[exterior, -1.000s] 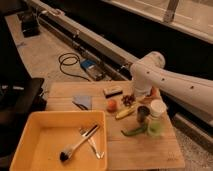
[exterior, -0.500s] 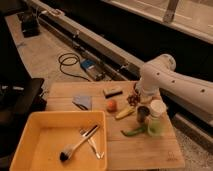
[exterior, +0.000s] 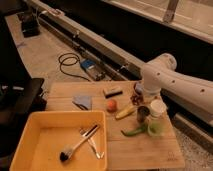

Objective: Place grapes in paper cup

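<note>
The grapes, a small dark reddish bunch, are at the back right of the wooden table, just under my gripper. The gripper hangs from the white arm that reaches in from the right, and it is right at the grapes. I cannot tell whether it holds them. The white paper cup stands upright to the right of the grapes, a short way from the gripper. It is next to a dark metal cup.
A pale green cup stands in front of the paper cup. An orange fruit, a banana, a green pepper, a blue cloth and a dark block lie on the table. A yellow bin at front left holds a brush.
The arm has swung to the right, toward the cups. The grapes appear a little further right than a second ago. The other objects have not moved.
</note>
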Controlling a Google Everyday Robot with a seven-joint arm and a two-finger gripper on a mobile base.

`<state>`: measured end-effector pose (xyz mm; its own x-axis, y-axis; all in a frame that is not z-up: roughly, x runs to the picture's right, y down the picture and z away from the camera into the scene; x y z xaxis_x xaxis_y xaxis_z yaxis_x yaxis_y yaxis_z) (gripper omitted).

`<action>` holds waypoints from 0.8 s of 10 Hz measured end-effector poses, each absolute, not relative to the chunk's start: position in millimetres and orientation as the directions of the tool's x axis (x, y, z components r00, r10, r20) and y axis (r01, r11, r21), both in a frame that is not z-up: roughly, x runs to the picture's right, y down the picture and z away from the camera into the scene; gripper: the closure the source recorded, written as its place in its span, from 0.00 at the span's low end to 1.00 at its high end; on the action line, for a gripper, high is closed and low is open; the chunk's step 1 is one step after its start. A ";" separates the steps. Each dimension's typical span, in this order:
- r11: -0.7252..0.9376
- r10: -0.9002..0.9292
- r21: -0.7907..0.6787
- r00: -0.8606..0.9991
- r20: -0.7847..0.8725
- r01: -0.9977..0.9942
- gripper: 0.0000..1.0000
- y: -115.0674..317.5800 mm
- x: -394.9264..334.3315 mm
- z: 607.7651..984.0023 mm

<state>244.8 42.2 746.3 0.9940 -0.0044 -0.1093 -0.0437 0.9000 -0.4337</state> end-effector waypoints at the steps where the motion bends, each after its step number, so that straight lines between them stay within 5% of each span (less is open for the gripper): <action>1: 0.899 0.009 -0.433 0.989 -0.146 -0.072 1.00 40.9 261.5 746.6; 8: 0.855 0.126 -0.441 0.933 -0.336 -0.275 1.00 54.8 333.5 756.4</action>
<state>333.5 54.8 756.4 0.9332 0.1264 -0.3365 -0.2747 0.8546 -0.4408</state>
